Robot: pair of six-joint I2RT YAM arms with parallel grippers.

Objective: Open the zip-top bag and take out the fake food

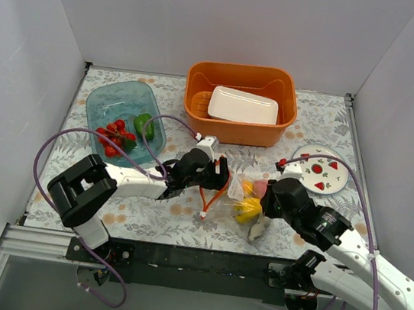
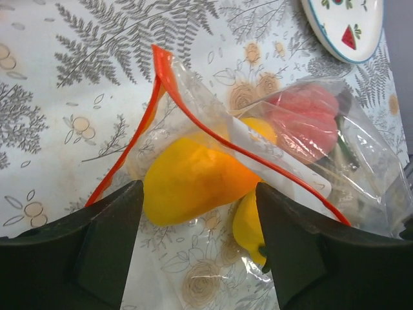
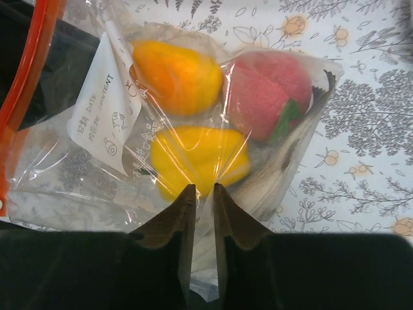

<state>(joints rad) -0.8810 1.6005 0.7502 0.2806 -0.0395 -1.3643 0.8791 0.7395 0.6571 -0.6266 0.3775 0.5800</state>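
From above: two claws, one bag (image 1: 242, 192) lying on the flowered table (image 1: 144, 219) between them. Red zip strip toward the left claw (image 1: 218, 173), closed end by the right claw (image 1: 259, 209). One teal tray (image 1: 103, 98) holding tomatoes (image 1: 115, 136) (too bunched to count).

Left wrist: fingers spread wide, gripping nothing. Bag mouth gaping just ahead. Three pieces inside: orange pepper (image 2: 193, 181), yellow pepper (image 2: 248, 223), pink piece (image 2: 306, 123).

Right wrist: clear crinkly plastic, one white label. Fingers almost together, film in the slim gap; cannot tell whether pinched.
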